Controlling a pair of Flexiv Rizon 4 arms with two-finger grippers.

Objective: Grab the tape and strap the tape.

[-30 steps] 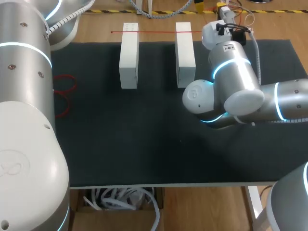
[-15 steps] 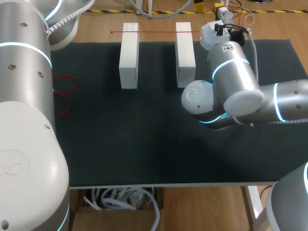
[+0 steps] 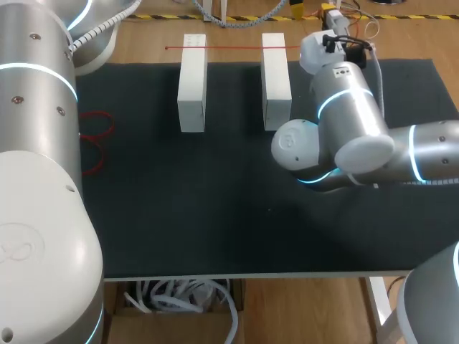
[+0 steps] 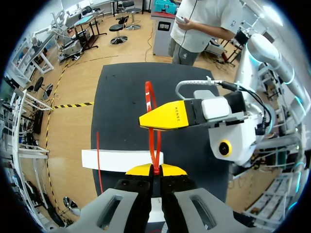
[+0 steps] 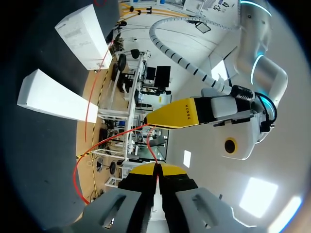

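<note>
A thin red tape (image 3: 229, 48) runs taut across the far ends of two white blocks (image 3: 192, 82) (image 3: 276, 80) on the black mat. In the left wrist view my left gripper (image 4: 155, 170) is shut on the red tape (image 4: 153, 126), which rises to the yellow fingers (image 4: 167, 116) of my right gripper just ahead. In the right wrist view my right gripper (image 5: 156, 169) is shut on the same tape (image 5: 151, 150), facing the left gripper's yellow fingers (image 5: 180, 114). My right arm (image 3: 344, 122) bends over the mat's far right corner. Both grippers' yellow fingers show at the top of the head view.
Loose red tape loops (image 3: 97, 132) lie at the mat's left edge beside my left arm (image 3: 36, 143). The black mat (image 3: 215, 208) covers most of the table, with bare wood (image 3: 237, 32) behind the blocks. Both blocks also show in the right wrist view (image 5: 85, 30) (image 5: 56, 103).
My right arm's wrist shifted slightly left and back again. The tape, the blocks and the left arm have not moved.
</note>
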